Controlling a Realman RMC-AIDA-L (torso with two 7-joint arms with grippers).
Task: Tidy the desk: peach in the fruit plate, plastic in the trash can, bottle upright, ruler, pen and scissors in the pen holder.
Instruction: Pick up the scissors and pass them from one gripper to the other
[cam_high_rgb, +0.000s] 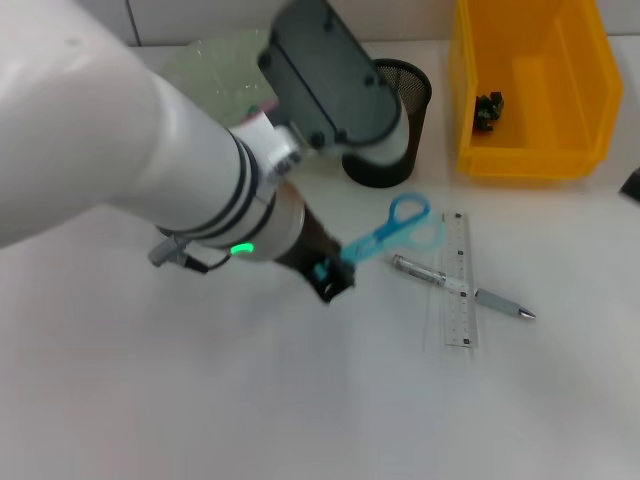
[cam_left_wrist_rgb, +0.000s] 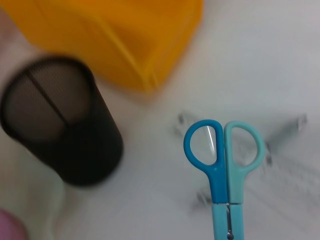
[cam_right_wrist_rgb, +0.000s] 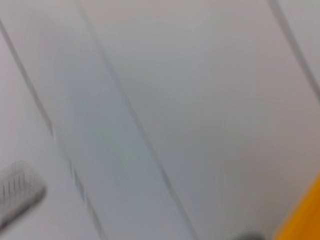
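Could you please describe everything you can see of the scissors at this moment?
The scissors look plastic-handled, with one darker blue loop and one lighter aqua loop, and light blue closed shanks. The left gripper holds them at the blade end, so the blades are hidden. They appear lifted, handles pointing away from the gripper toward the ruler, with the black mesh pen holder nearby.

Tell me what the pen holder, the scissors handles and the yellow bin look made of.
Pen holder: black metal mesh, judging by its see-through perforated wall. Scissors handles: smooth two-tone blue plastic, probably. Yellow bin: glossy moulded plastic, it seems.
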